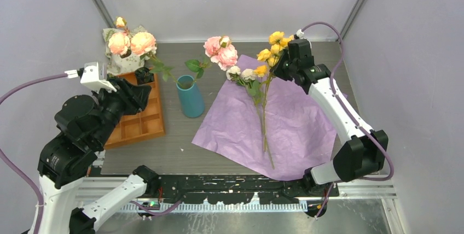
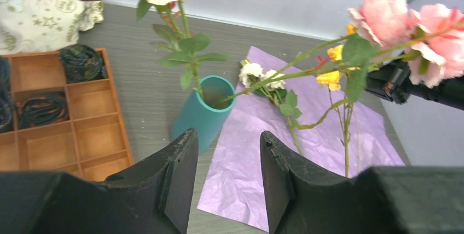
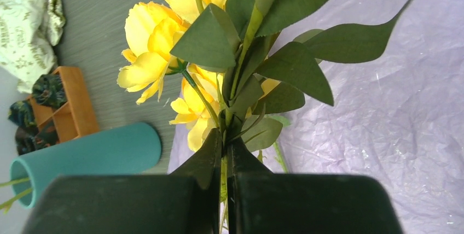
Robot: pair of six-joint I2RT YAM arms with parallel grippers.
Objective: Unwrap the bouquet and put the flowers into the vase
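Leaves and yellow blooms of the flowers [image 3: 148,42] crowd the right wrist view and hide the stem beyond the pinch. From above, the yellow heads bunch too tightly to count. The right gripper [image 3: 223,149] is pressed together on one green stem, its arm stretched toward the far right corner of the tabletop [image 1: 158,154].

Four stems show. Two stand in the vase [image 1: 190,100], their pink blooms leaning left and right. Two stretch along the paper sheet [image 1: 295,130], one yellow and one with two cream heads.

The single vase stands upright left of the tabletop's middle, between the sheet and the one tray [image 1: 143,124]. The sheet covers the right half, reaching the near edge.

The left gripper [image 2: 227,174] hovers over the tray by the left edge, jaws spread and holding nothing, forearm folded back. At the far left corner a cloth bag [image 1: 116,63] is partly covered by blooms. Dark bundles [image 2: 82,63] in the tray are cut off at the left wrist view's edge.
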